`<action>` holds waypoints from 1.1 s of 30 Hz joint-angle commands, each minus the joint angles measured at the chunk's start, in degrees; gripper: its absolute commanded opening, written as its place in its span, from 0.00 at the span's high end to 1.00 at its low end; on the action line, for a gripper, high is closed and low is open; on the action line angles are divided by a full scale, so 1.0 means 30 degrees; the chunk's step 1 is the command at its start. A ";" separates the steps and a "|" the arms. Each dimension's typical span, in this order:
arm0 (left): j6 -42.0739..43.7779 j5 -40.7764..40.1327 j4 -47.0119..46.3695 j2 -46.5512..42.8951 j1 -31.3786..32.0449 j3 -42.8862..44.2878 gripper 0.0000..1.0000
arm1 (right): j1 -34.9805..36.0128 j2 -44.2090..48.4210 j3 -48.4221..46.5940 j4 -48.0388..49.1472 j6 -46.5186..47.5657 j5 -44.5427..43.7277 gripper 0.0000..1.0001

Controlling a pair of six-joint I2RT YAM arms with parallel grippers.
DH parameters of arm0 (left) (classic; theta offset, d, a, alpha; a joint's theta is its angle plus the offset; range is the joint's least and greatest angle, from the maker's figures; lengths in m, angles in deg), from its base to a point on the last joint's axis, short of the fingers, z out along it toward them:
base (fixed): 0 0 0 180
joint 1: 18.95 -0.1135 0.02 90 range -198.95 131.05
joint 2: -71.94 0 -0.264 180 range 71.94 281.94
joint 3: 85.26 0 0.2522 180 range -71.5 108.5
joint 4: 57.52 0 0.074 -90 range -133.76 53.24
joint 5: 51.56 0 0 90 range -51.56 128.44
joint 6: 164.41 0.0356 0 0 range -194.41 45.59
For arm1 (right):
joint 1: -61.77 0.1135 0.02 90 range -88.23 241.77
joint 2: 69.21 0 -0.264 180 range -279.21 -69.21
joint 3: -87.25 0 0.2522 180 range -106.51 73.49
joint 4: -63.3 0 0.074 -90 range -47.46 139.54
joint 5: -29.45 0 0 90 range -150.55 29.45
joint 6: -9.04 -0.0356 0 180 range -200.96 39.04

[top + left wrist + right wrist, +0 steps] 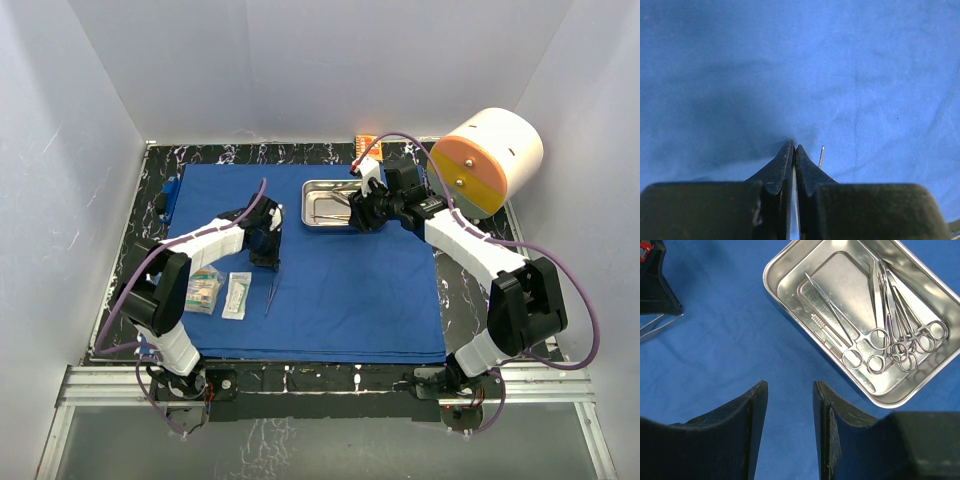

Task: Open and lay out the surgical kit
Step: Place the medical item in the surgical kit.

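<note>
At far centre, the tray [774,286] holds stiff, slippery clamps [888,315], best pinched at the rings; the right gripper [790,386] gapes empty, while the left gripper [793,146] clenches the forceps [272,290].

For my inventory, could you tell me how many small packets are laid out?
2: one packet, a second packet beside it, on the blue cloth near its left edge.

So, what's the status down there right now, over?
Left gripper shut on forceps over blue cloth. Right gripper open, empty, near steel tray. Clamps in tray, two packets laid out. Nothing blocking.
</note>
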 commanded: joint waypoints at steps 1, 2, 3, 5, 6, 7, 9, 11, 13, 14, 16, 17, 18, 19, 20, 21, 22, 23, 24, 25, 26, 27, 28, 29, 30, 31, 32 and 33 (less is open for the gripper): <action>-0.1920 -0.1807 0.0711 -0.0636 0.0015 -0.0077 1.00 | -0.0088 -0.0097 -0.0399 0.0380 0.0337 -0.0218 0.61; -0.2076 -0.2119 0.0730 -0.0605 0.0015 -0.0212 1.00 | -0.0087 -0.0140 -0.0404 0.0367 0.0334 -0.0216 0.61; -0.2187 -0.2418 0.0670 -0.0642 0.0022 -0.0360 1.00 | -0.0087 -0.0148 -0.0427 0.0343 0.0337 -0.0220 0.61; -0.2521 -0.2588 0.0554 -0.0651 0.0013 -0.0517 1.00 | -0.0087 -0.0193 -0.0414 0.0352 0.0359 -0.0238 0.61; -0.2613 -0.2539 0.0405 -0.0662 0.0015 -0.0519 1.00 | -0.0087 -0.0192 -0.0414 0.0363 0.0348 -0.0233 0.61; -0.2675 -0.2467 0.0384 -0.0652 0.0015 -0.0512 1.00 | -0.0087 -0.0243 -0.0428 0.0339 0.0364 -0.0218 0.61; -0.2853 -0.2399 0.0314 -0.0671 0.0015 -0.0563 1.00 | -0.0087 -0.0315 -0.0490 0.0310 0.0366 -0.0191 0.61; -0.3002 -0.2350 0.0214 -0.0684 0.0015 -0.0805 1.00 | -0.0090 -0.0355 -0.0501 0.0307 0.0367 -0.0168 0.61; -0.3151 -0.2203 0.0029 -0.0738 0.0030 -0.1053 0.99 | -0.0087 -0.0387 -0.0494 0.0318 0.0356 -0.0139 0.61; -0.3189 -0.2100 -0.0029 -0.0742 0.0017 -0.1161 0.98 | -0.0087 -0.0392 -0.0486 0.0308 0.0365 -0.0155 0.61; -0.3170 -0.2079 -0.0101 -0.0757 0.0010 -0.1251 0.96 | -0.0101 -0.0365 -0.0445 0.0306 0.0357 -0.0150 0.61; -0.3170 -0.2080 -0.0130 -0.0756 0.0014 -0.1274 0.95 | -0.0089 -0.0341 -0.0403 0.0306 0.0384 -0.0171 0.61; -0.3152 -0.2065 -0.0118 -0.0792 0.0015 -0.1288 0.93 | -0.0087 -0.0346 -0.0412 0.0332 0.0387 -0.0188 0.61; -0.3127 -0.2071 -0.0139 -0.0808 0.0015 -0.1315 0.92 | -0.0087 -0.0361 -0.0406 0.0335 0.0402 -0.0187 0.61; -0.3091 -0.2053 -0.0135 -0.0817 0.0015 -0.1319 0.92 | -0.0087 -0.0341 -0.0391 0.0335 0.0404 -0.0201 0.61; -0.3094 -0.2018 -0.0143 -0.0837 0.0015 -0.1359 0.92 | -0.0087 -0.0353 -0.0385 0.0350 0.0420 -0.0214 0.61; -0.3062 -0.2028 -0.0153 -0.0861 0.0015 -0.1398 0.91 | -0.0087 -0.0380 -0.0410 0.0345 0.0421 -0.0197 0.61; -0.3053 -0.1985 -0.0201 -0.0904 0.0015 -0.1428 0.90 | -0.0087 -0.0402 -0.0413 0.0337 0.0420 -0.0192 0.61; -0.3031 -0.1969 -0.0226 -0.0932 0.0015 -0.1450 0.89 | -0.0087 -0.0427 -0.0428 0.0336 0.0428 -0.0213 0.61; -0.2929 -0.1930 -0.0273 -0.0968 0.0015 -0.1438 0.88 | -0.0094 -0.0459 -0.0464 0.0336 0.0444 -0.0241 0.61; -0.2847 -0.1863 -0.0298 -0.1061 0.0008 -0.1462 0.86 | -0.0088 -0.0514 -0.0511 0.0336 0.0457 -0.0270 0.61; -0.2734 -0.1866 -0.0348 -0.1186 0.0014 -0.1487 0.85 | -0.0087 -0.0562 -0.0569 0.0336 0.0503 -0.0281 0.61; -0.2639 -0.1907 -0.0384 -0.1355 0.0015 -0.1542 0.82 | -0.0087 -0.0648 -0.0649 0.0343 0.0545 -0.0334 0.61; -0.2540 -0.1985 -0.0403 -0.1545 -0.0003 -0.1600 0.78 | -0.0094 -0.0758 -0.0776 0.0336 0.0587 -0.0384 0.61; -0.2417 -0.2050 -0.0457 -0.1788 -0.0013 -0.1651 0.76 | -0.0095 -0.0918 -0.0942 0.0358 0.0618 -0.0460 0.61; -0.2307 -0.2061 -0.0529 -0.2110 -0.0040 -0.1690 0.73 | -0.0088 -0.1117 -0.1091 0.0379 0.0695 -0.0558 0.61; -0.2183 -0.1960 -0.0579 -0.2364 -0.0084 -0.1684 0.70 | -0.0087 -0.1333 -0.1260 0.0421 0.0789 -0.0628 0.61; -0.2047 -0.1856 -0.0610 -0.2608 -0.0122 -0.1651 0.68 | -0.0087 -0.1565 -0.1486 0.0485 0.0892 -0.0703 0.61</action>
